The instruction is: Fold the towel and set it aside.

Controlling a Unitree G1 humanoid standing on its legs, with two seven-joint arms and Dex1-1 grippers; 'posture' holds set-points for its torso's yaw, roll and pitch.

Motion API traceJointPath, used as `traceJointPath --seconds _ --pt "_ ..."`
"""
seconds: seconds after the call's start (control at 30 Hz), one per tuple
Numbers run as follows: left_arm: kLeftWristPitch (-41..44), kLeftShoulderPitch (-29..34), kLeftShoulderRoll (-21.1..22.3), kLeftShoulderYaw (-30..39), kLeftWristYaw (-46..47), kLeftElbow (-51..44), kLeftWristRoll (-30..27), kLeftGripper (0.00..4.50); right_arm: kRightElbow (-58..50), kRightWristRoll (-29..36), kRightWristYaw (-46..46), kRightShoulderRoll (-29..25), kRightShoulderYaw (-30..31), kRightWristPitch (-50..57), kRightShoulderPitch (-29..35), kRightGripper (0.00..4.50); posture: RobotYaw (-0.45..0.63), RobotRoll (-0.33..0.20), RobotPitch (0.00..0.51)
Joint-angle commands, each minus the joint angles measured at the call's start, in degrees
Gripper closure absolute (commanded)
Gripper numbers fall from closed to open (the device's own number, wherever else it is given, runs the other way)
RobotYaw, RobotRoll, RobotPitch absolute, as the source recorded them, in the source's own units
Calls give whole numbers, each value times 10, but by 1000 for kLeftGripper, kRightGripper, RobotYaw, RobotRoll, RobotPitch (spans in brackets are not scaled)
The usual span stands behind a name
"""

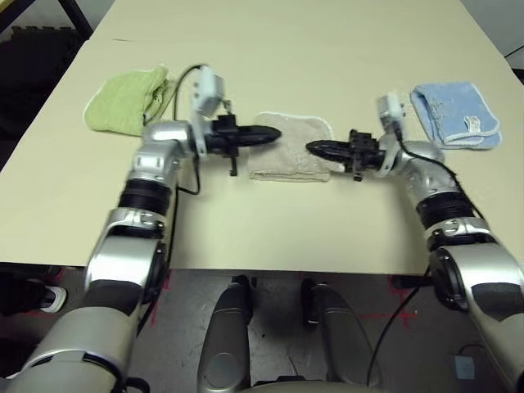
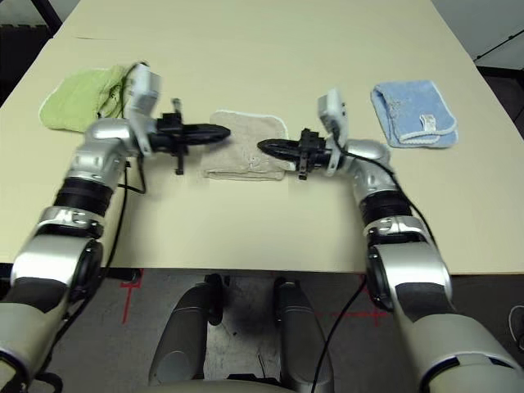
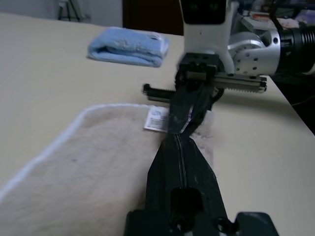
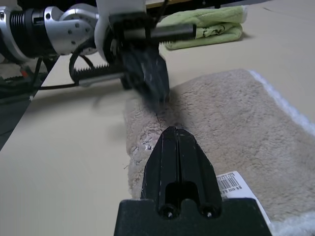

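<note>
Towel lay at frame centre on the table, folded into a wide rectangle, long axis running left to right across the picture, white edging on its far and right sides. Left gripper came in from the left, pointing level toward the right, tip over the towel's left half near the far edge. Right gripper came in from the right, pointing left, tip over the towel's right half, a bit nearer the front edge. The two tips faced each other across the towel's middle with a short gap between, both about equally close to it. In the left wrist view the left gripper's fingers were pressed together with nothing between them; in the right wrist view the right gripper's fingers were likewise clenched and empty, just above the pile beside the white tag. Could not tell whether either tip touched the cloth or only hovered. Green towel sat upper left, blue towel upper right, both well apart from the beige one. My read: the fold looked about done and the setting aside was left. Since the towel's long axis lined up with both grippers, a push or a pinch at either short end would be the natural start, and neither arm had the clear advantage.
</note>
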Motion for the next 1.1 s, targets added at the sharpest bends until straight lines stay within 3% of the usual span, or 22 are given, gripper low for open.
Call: traceJointPath --seconds 0.03,0.27,0.5,0.67,0.83,1.1 --pt "-10 13 0 -14 -8 10 22 4484 9 -15 2 1 12 -12 6 4500 -45 0 250" --pt "-47 21 26 -33 7 76 80 4484 66 -68 -20 -17 35 -52 5 4500 -51 0 249" --pt "-51 13 30 -26 20 96 90 4484 93 -69 -43 -14 27 -67 15 4500 -44 0 251" --pt "-28 -4 14 6 -8 49 37 4484 67 -21 -37 -6 -9 -44 -7 4500 -39 0 257" --pt "79 -31 2 63 14 -27 -39 4484 23 25 -51 2 -43 12 -27 4500 -36 0 262" --pt "52 -65 -3 59 56 44 -3 4484 82 -51 -197 44 -13 -37 -74 4500 -30 0 261"
